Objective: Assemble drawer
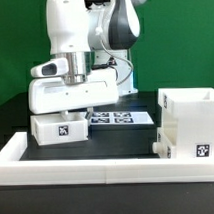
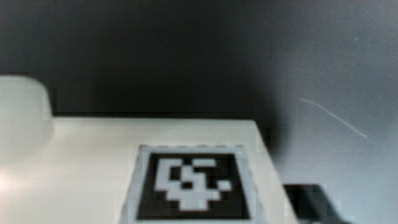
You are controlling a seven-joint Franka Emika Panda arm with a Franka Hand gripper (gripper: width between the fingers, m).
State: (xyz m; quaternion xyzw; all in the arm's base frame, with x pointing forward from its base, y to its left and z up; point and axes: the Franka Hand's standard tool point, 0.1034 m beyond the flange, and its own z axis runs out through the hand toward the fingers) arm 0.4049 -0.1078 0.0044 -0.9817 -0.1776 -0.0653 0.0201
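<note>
A small white drawer tray [image 1: 60, 128] with a black-and-white tag lies on the black table at the exterior view's left. My gripper [image 1: 75, 111] hangs just over it, one fingertip showing at the tray's right edge and the other hidden. In the wrist view the tray's top [image 2: 89, 160] and its tag [image 2: 192, 185] lie in the lower half of the frame. One dark fingertip [image 2: 320, 203] stands beside the tray's edge with a thin gap, far off centre, so the jaws stand open. The tall white housing [image 1: 191, 110] stands at the right, with a drawer in its lower part and a tag on its front.
The marker board [image 1: 115, 119] lies flat on the table behind the tray. A long low white border wall [image 1: 87, 174] runs along the front and up the left side. A green backdrop stands behind the arm.
</note>
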